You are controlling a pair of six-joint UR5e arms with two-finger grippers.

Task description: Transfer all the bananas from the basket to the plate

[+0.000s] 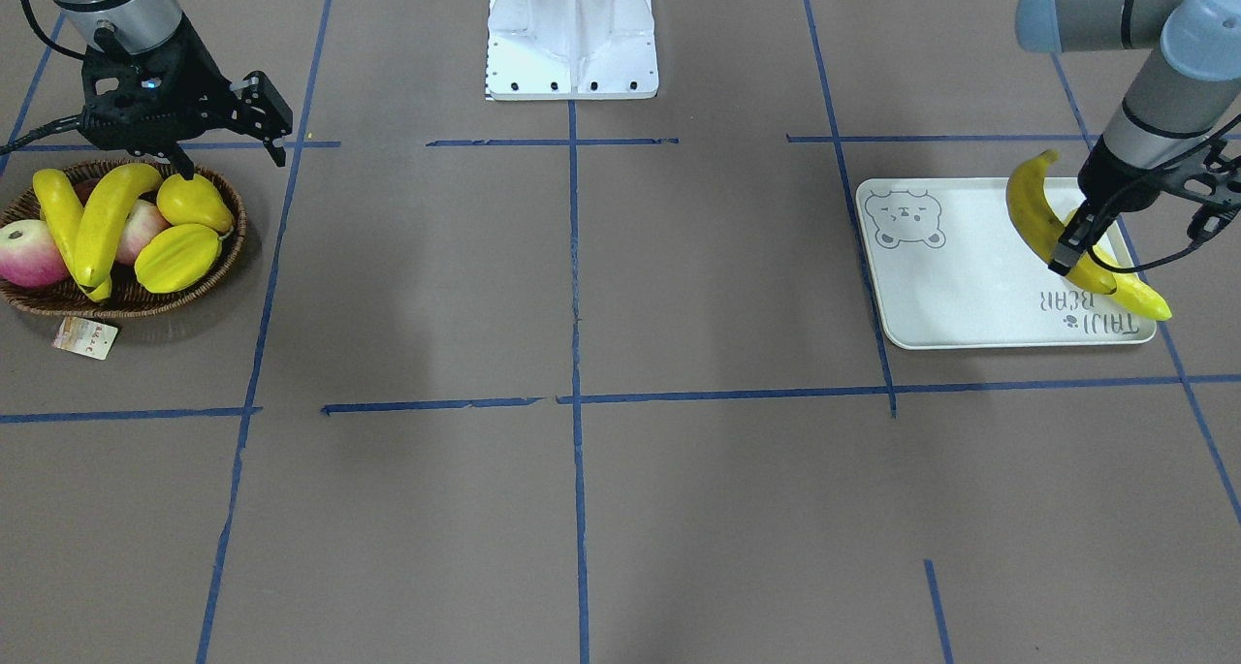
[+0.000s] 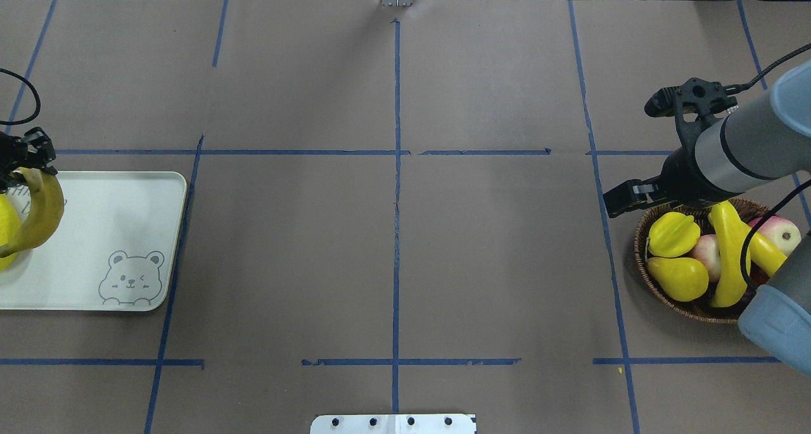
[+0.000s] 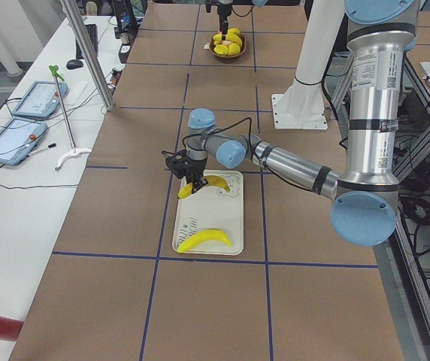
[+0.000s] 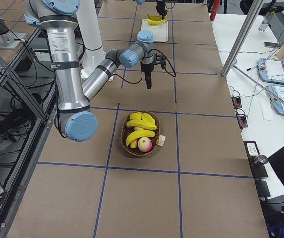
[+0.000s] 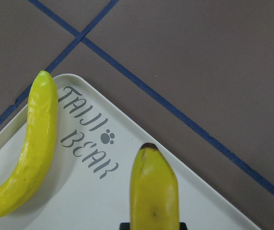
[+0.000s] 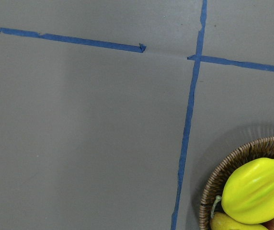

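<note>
Banana (image 1: 1028, 208) sits clamped in left gripper (image 1: 1066, 257) over plate (image 1: 950, 286); right gripper (image 1: 233, 160) gapes wide near basket (image 1: 126, 305).

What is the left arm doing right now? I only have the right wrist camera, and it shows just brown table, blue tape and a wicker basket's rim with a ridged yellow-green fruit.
Observer: The left pincer is shut on a long curved yellow banana, holding it tilted over the pale rectangular bear-print tray.
Operator: Is anything lying on that tray already?
Observer: Yes, a second yellow banana lies flat at the tray's lettered end.
Operator: How many bananas are in the basket?
Observer: Two: one basket banana rests beside another basket banana in the dark-brown woven wicker basket.
</note>
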